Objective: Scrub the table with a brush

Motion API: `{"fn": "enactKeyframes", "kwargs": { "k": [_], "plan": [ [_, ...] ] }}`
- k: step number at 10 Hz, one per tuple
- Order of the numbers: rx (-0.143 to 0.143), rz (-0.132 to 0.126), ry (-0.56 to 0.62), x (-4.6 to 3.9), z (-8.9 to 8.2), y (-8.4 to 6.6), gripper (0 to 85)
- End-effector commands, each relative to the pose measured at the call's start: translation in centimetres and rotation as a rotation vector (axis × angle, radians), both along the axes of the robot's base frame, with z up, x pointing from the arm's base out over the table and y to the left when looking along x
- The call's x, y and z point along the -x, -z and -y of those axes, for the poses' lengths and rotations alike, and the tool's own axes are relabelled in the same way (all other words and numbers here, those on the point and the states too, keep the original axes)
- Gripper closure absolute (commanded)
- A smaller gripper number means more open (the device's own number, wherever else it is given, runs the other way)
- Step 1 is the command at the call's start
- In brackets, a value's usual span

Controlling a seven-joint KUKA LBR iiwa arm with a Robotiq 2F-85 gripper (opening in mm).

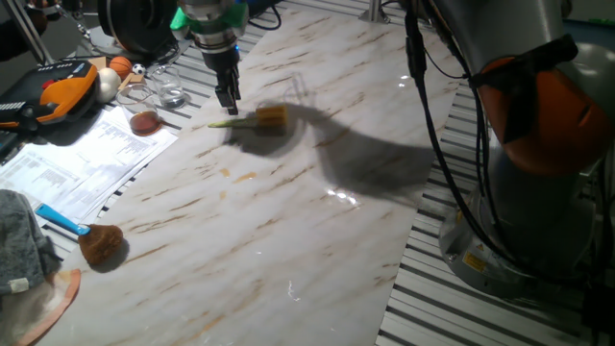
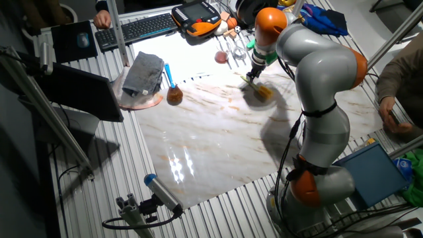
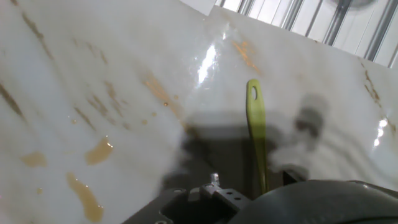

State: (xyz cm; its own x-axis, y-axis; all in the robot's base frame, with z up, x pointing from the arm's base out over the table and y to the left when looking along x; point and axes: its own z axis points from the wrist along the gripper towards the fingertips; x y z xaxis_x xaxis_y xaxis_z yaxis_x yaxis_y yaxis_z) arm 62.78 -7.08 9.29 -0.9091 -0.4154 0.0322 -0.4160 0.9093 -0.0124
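The brush has a yellow blocky head (image 1: 272, 118) and a thin pale green handle. It lies low on the white marble-look table (image 1: 288, 221), in the far left part. My gripper (image 1: 228, 106) points straight down above the brush, fingers part open, not holding it. In the other fixed view the gripper (image 2: 252, 74) stands over the brush handle. In the hand view the green handle (image 3: 255, 130) runs from its holed end down under the gripper body. My fingertips are hidden there.
A fluffy brown brush with a blue handle (image 1: 99, 242) and a grey cloth (image 1: 24, 250) lie at the table's left edge. Papers (image 1: 77, 159), glassware (image 1: 168, 88) and an orange pendant (image 1: 67, 86) sit beyond. Brownish wet spots (image 3: 99, 151) mark the table. The arm's base (image 1: 538, 144) stands to the right.
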Motion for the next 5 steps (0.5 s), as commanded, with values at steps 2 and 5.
{"fn": "enactKeyframes", "kwargs": {
  "k": [2,5],
  "plan": [
    [0.014,-0.022,0.017,-0.01,-0.05,-0.03,51.0],
    [0.018,-0.052,0.105,-0.01,-0.05,-0.03,34.0]
  ]
}}
